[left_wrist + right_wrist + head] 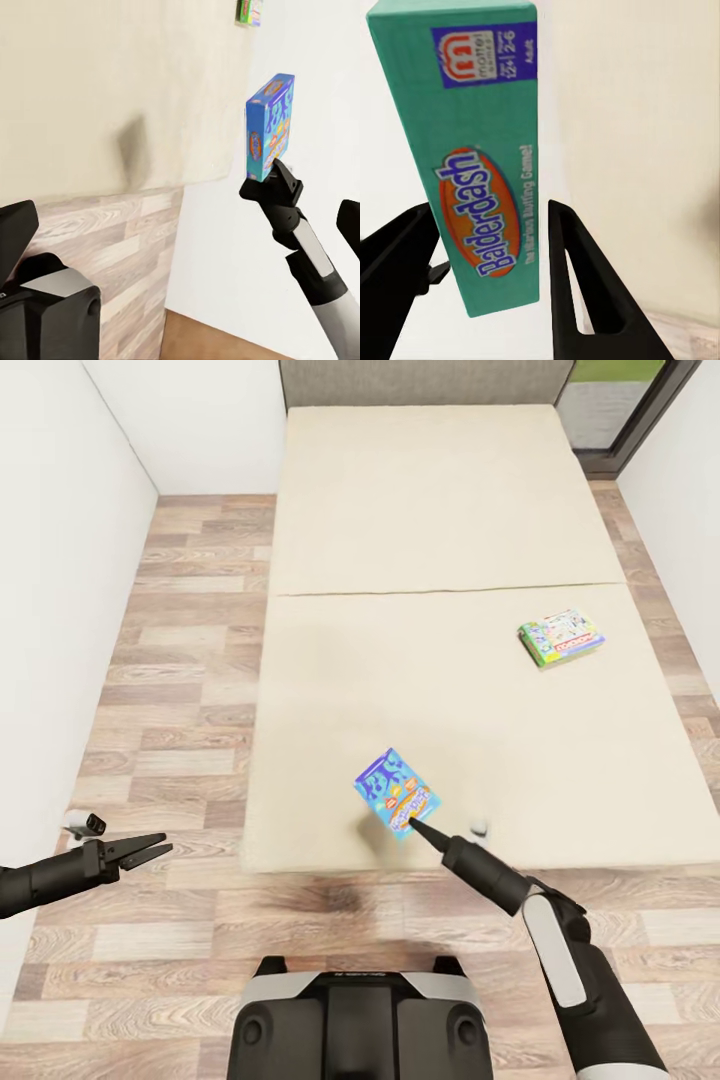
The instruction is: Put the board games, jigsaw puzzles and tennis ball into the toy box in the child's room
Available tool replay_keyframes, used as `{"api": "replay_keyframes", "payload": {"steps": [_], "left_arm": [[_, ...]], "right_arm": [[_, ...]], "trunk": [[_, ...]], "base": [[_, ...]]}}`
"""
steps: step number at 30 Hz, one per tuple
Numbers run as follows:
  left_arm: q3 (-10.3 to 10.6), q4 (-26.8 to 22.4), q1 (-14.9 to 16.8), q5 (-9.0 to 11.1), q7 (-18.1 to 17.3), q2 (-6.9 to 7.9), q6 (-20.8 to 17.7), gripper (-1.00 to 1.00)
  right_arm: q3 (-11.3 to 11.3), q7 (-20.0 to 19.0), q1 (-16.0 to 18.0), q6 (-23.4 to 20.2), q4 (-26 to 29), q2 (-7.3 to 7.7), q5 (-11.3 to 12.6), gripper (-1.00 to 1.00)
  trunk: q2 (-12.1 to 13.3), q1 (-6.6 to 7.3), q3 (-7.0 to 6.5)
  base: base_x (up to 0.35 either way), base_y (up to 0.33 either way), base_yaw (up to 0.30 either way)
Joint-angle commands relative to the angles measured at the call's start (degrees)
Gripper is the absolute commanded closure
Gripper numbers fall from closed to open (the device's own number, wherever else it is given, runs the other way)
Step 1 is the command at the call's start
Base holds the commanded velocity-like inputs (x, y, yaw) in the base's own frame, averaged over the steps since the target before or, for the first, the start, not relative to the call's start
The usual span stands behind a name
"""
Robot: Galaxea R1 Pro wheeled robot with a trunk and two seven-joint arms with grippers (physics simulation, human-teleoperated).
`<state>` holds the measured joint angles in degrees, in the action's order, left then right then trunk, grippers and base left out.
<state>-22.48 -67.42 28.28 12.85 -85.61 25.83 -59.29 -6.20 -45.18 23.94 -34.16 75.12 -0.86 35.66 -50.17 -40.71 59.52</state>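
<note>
The bed point(420, 510) with its beige mattress lies ahead of me. My right gripper point(418, 824) is shut on the lower edge of the small blue board game point(397, 793), which hangs above the bed's near edge. In the right wrist view the box point(472, 150), lettered "Balderdash", stands clamped between the two fingers point(577, 270). The left wrist view shows that same box point(270, 127) upright in the right gripper point(276, 169). A green-white-red board game point(561, 637) lies flat on the mattress at the right. My left gripper point(160, 851) is open over the floor, left of the bed, with nothing in it.
Wood-plank floor point(190, 660) runs along the bed's left, right and near sides. White walls point(50, 560) close both sides. A grey headboard point(420, 380) stands at the far end and a window point(625, 400) at the far right. My base point(360, 1020) is just below the bed's foot.
</note>
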Motion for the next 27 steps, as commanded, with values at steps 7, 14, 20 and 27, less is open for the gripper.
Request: {"api": "replay_keyframes", "payload": {"steps": [7, 14, 20, 27], "left_arm": [[0.11, 0.0, 0.02, -0.8, 0.17, 0.0, -0.65, -1.0], [0.39, 0.0, 0.09, -3.12, 0.27, -0.07, -0.64, -1.0], [0.42, 0.0, 0.1, -4.19, 0.27, -0.11, -0.65, -1.0], [0.42, 0.05, 0.11, -4.77, 0.27, -0.16, -0.65, -1.0]], "right_arm": [[0.1, -0.18, -0.35, -3.9, 4.72, 1.68, 0.05, 1.0], [-0.01, -0.37, -0.42, -4.19, 5.17, 2.7, -0.2, 1.0], [0.07, -0.51, -1.13, -3.79, 6.0, 3.81, -0.23, 1.0], [0.05, -0.66, -2.52, -3.52, 6.16, 3.85, -0.24, 1.0]], "trunk": [[2.79, 1.53, -1.88], [5.6, 3.07, -3.78], [8.0, 4.39, -5.41], [10.81, 5.92, -7.32]], "base": [[0.0, 0.0, 0.079], [0.0, 0.0, 0.085], [0.0, 0.0, 0.088], [0.0, 0.0, 0.04]]}}
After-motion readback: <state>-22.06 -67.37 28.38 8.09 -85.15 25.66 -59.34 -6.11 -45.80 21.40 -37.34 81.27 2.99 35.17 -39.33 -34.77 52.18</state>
